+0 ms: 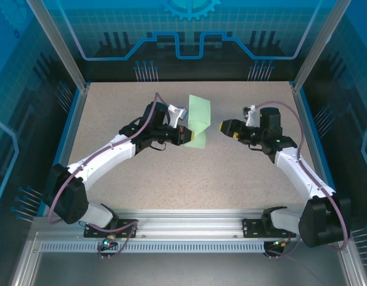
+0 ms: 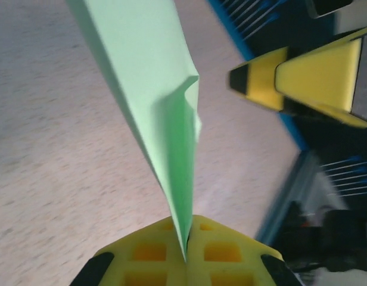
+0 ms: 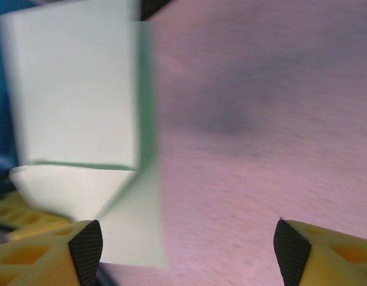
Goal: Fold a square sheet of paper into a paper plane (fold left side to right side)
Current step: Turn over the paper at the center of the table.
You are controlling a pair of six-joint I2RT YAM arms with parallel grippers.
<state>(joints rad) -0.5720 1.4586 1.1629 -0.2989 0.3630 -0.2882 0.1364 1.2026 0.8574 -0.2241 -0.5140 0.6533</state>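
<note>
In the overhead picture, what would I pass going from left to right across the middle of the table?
left gripper → square sheet of paper that it pinches → right gripper, open

Bright, even light; blurred wrist views

left jaws gripping paper [image 1: 200, 113], right jaws near
</note>
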